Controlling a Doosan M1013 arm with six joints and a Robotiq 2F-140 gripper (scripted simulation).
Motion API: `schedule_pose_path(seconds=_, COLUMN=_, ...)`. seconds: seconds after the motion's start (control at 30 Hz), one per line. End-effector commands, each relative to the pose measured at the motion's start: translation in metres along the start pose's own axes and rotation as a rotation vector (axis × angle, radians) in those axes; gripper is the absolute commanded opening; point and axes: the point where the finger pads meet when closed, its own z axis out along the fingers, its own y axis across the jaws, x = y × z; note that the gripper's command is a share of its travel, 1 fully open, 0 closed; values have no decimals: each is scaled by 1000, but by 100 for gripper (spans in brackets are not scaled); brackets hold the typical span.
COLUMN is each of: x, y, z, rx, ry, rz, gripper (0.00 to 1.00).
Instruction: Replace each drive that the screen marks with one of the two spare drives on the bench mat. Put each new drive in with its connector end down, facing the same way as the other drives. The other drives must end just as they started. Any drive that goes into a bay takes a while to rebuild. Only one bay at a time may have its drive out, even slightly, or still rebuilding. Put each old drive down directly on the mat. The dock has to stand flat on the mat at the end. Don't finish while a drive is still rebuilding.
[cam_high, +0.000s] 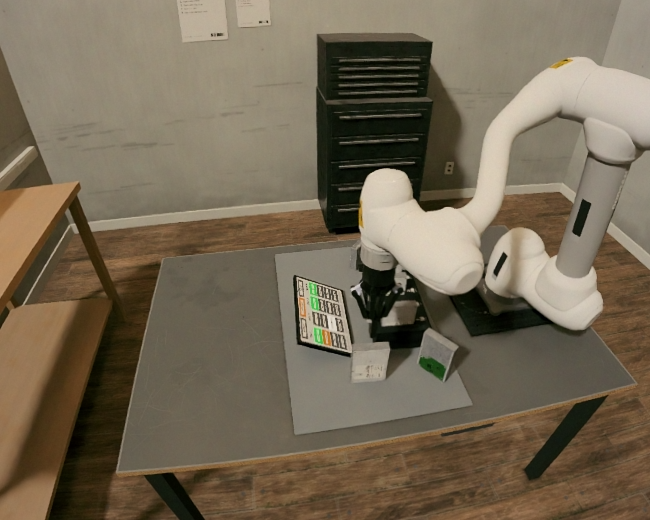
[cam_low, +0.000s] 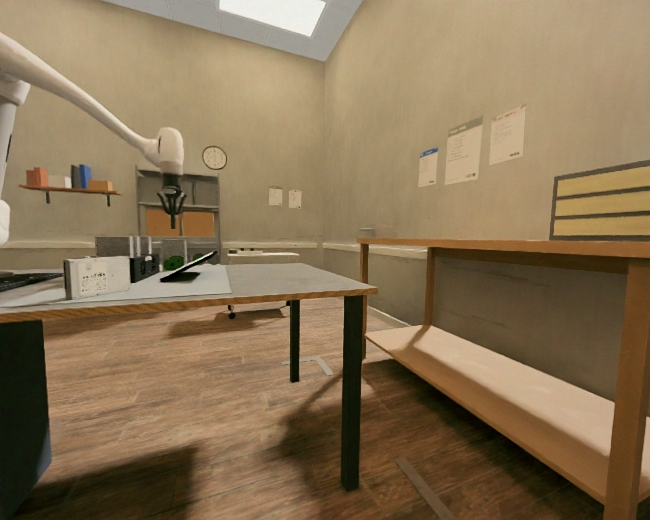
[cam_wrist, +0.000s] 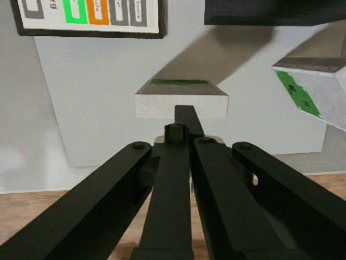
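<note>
Gripper (cam_high: 376, 316) (cam_low: 172, 226) (cam_wrist: 183, 120), clenched on nothing, hangs above an upright drive (cam_high: 370, 362) (cam_wrist: 181, 103).

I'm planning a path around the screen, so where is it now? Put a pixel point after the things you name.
In the top view, the screen (cam_high: 323, 317) (cam_low: 189, 266) (cam_wrist: 90, 33) leans on the mat's left part, left of the gripper (cam_high: 376, 317) (cam_low: 172, 226) (cam_wrist: 183, 120).

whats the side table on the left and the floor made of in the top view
The side table looks like pale wood, perhaps laminate, matte to satin, going by its even tan color. The floor looks like brown wood planks with streaky grain and seams, though printed vinyl is possible.
</note>
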Motion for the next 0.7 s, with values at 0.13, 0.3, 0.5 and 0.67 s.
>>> schedule_pose_path(seconds=0.13, x=0, y=0, z=-1, rx=1, ry=-1, rz=0, gripper=10)
schedule_pose_path(seconds=0.3, x=0, y=0, z=-1, rx=1, ry=-1, rz=1, gripper=10)
schedule_pose_path(seconds=0.5, x=-5, y=54, z=-5, rx=1, ry=-1, rz=230, gripper=10)
schedule_pose_path(seconds=0.67, x=-1, y=135, z=-5, rx=-4, ry=-4, rz=546, gripper=10)
